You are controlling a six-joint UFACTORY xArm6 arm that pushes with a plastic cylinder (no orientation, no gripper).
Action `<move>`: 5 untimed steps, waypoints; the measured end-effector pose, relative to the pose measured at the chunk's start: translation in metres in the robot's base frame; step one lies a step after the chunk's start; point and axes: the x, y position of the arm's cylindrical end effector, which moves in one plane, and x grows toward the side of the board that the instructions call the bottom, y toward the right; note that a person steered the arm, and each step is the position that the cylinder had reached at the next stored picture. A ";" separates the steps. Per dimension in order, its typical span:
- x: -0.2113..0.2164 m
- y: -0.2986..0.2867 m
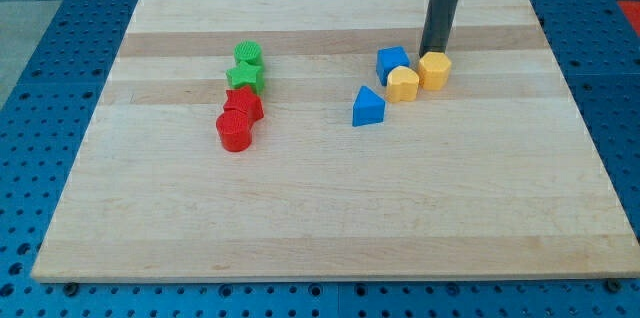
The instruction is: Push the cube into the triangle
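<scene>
A blue cube [392, 62] sits right of the board's centre, near the view's top. A blue triangle [368, 106] lies a little below and to the left of it, with a small gap between them. My tip [432, 52] rests on the board just right of the blue cube and right behind a yellow hexagon block [435, 70]. A yellow rounded block [403, 85] touches the cube's lower right side and the yellow hexagon block.
On the left half stand a green cylinder [248, 56], a green star [246, 78], a red star [243, 106] and a red cylinder [234, 131], packed in a line. The wooden board [320, 218] lies on a blue perforated table.
</scene>
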 end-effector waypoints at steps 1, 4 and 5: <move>0.002 -0.009; 0.002 -0.079; 0.005 -0.090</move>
